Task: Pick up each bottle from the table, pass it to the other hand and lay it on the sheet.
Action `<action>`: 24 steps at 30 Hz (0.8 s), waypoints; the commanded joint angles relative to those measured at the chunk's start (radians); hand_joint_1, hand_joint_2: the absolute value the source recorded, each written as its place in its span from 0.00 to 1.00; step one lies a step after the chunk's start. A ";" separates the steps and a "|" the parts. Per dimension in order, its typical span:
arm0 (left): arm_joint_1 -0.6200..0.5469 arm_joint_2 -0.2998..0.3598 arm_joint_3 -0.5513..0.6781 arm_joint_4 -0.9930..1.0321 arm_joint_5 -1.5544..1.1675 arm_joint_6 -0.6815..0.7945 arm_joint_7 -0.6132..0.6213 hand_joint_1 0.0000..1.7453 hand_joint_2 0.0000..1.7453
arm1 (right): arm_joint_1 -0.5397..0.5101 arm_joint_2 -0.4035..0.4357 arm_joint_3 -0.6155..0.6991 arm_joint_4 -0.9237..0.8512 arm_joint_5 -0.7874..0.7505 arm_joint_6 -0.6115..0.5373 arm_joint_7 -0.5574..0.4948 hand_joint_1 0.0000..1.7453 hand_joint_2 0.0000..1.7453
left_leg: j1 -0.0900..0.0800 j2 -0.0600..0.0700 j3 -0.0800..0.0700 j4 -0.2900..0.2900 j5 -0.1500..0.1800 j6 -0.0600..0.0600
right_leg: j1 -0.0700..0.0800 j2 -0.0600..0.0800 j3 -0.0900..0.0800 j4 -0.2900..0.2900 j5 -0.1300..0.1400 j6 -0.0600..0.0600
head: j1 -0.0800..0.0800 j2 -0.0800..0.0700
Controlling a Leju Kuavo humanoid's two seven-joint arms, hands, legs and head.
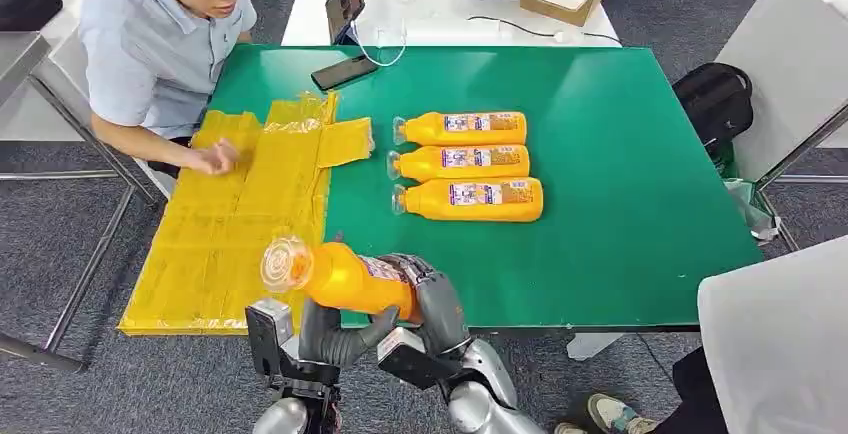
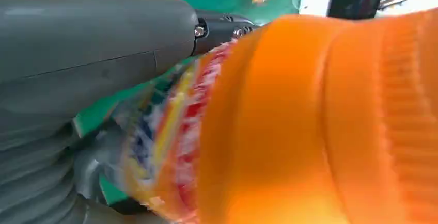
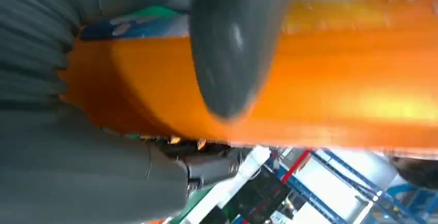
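The green table [image 1: 620, 184] is the biggest thing, stretching away in front of both hands. On its left part lies the yellow sheet [image 1: 240, 224], just ahead of the left hand [image 1: 335, 339]. A person [image 1: 160, 44] sits at the far left side, with one hand [image 1: 212, 157] resting on the sheet.

Three orange bottles lie in a row on the table, well ahead of the right hand [image 1: 435, 304]: the far bottle [image 1: 462, 128], the middle bottle [image 1: 460, 163] and the near bottle [image 1: 470, 199]. All lie on their sides with caps pointing toward the sheet.

A fourth one, the held bottle [image 1: 345, 279], is up in the air between the two hands, over the near table edge, its clear cap pointing at the sheet. The right hand wraps its fingers around the label end. The left hand reaches up from below, touching the bottle's underside.

The head view shows the whole bottle. The left wrist view, blurry, shows its bright label [image 2: 165, 131] up close. The right wrist view shows the thick grey thumb [image 3: 232, 43] pressed across the orange body.

A black phone [image 1: 343, 72] lies far off, beyond the sheet.
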 commanded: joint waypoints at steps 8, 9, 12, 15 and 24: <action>-0.060 0.019 -0.016 -0.019 0.226 -0.121 0.153 1.00 1.00 | -0.133 0.007 0.161 0.224 -0.008 0.020 0.027 0.82 1.00 | 0.002 0.001 0.002 0.001 -0.001 -0.002 | 0.003 -0.001 0.003 0.000 -0.001 -0.004 | 0.000 0.000; -0.061 0.019 -0.015 -0.018 0.230 -0.124 0.156 1.00 1.00 | -0.133 0.008 0.159 0.226 -0.011 0.020 0.026 0.82 1.00 | 0.001 0.000 0.002 0.000 0.000 -0.001 | 0.002 -0.001 0.002 -0.001 0.000 -0.002 | 0.000 0.000; -0.059 0.015 0.002 -0.008 0.262 -0.127 0.175 1.00 1.00 | -0.127 0.017 0.154 0.218 -0.018 0.007 0.023 0.00 1.00 | 0.001 0.000 0.001 0.000 0.000 0.000 | 0.001 -0.001 0.001 -0.001 0.000 -0.001 | 0.000 0.000; -0.059 0.016 0.004 -0.007 0.264 -0.127 0.175 1.00 1.00 | -0.125 0.020 0.155 0.216 -0.018 0.006 0.023 0.00 1.00 | 0.002 0.001 0.002 0.000 0.000 -0.001 | 0.002 -0.001 0.002 -0.001 -0.001 -0.002 | 0.000 0.000; -0.025 -0.014 0.177 -0.076 0.125 0.210 0.047 1.00 1.00 | -0.021 -0.015 0.104 0.064 -0.061 -0.186 -0.065 0.00 0.00 | 0.001 0.000 0.001 0.000 0.000 -0.001 | 0.002 -0.001 0.002 -0.001 -0.001 -0.002 | 0.000 0.000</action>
